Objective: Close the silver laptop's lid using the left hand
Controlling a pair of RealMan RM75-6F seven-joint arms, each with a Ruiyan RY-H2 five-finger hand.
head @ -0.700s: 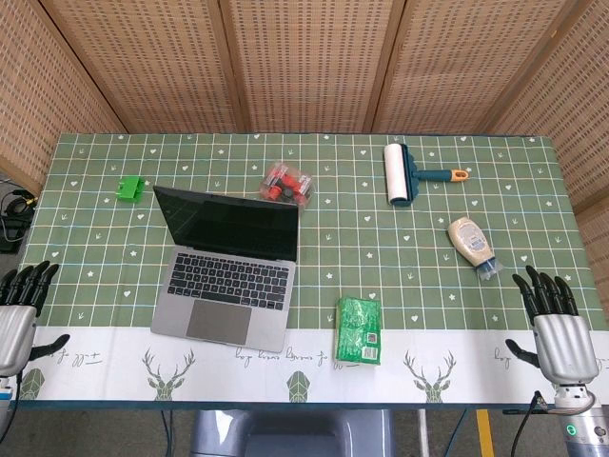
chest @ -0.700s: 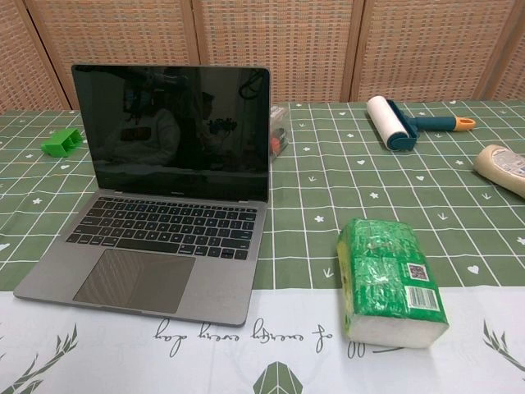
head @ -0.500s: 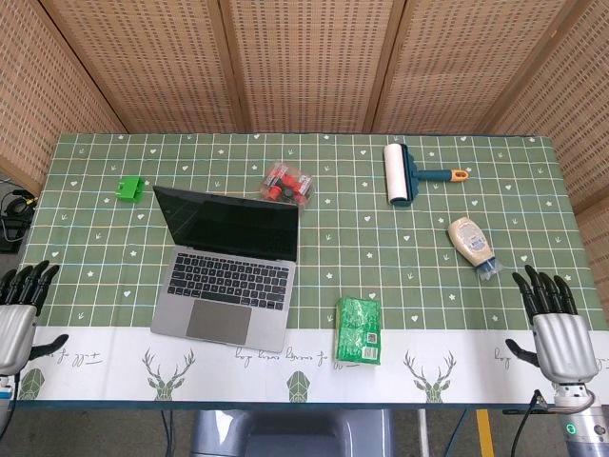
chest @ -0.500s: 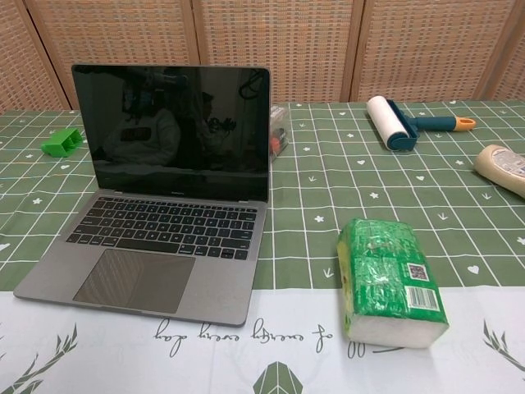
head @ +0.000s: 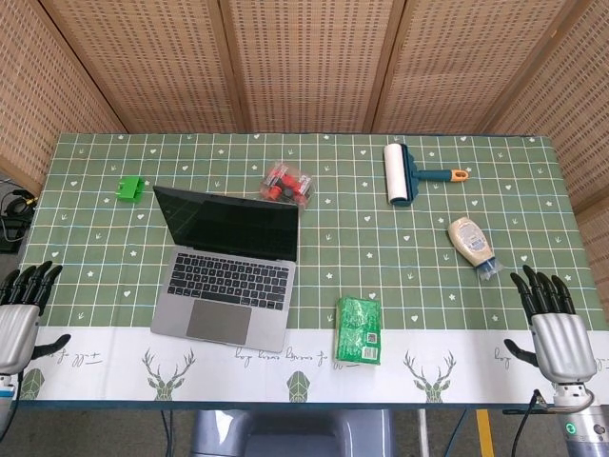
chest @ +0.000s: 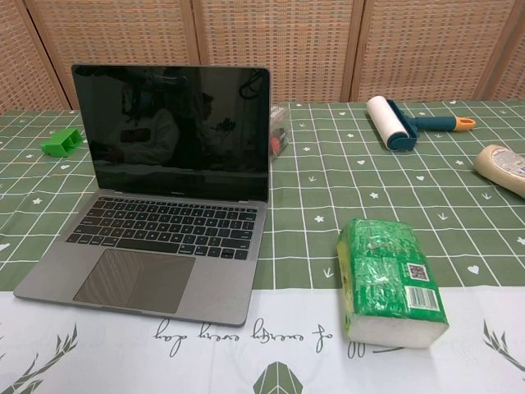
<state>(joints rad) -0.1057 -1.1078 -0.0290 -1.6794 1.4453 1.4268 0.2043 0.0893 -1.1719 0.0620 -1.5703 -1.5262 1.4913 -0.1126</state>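
Observation:
The silver laptop point(head: 228, 276) point(chest: 156, 238) stands open on the left half of the table, its dark screen point(head: 230, 227) point(chest: 174, 131) upright and facing me. My left hand point(head: 19, 319) hovers above the table's front left corner, well left of the laptop, fingers spread and holding nothing. At the front right corner my right hand point(head: 555, 333) hovers the same way, fingers apart and empty. Neither hand shows in the chest view.
A green packet point(head: 358, 329) point(chest: 387, 279) lies right of the laptop. Behind the lid sits a clear box of red items point(head: 288, 183), and left of the laptop a small green block point(head: 129, 188) point(chest: 61, 142). A lint roller point(head: 404, 173) point(chest: 394, 121) and a beige bottle point(head: 471, 242) point(chest: 502, 167) lie at the right.
My left hand has barely moved. The laptop and the right hand stay where they were.

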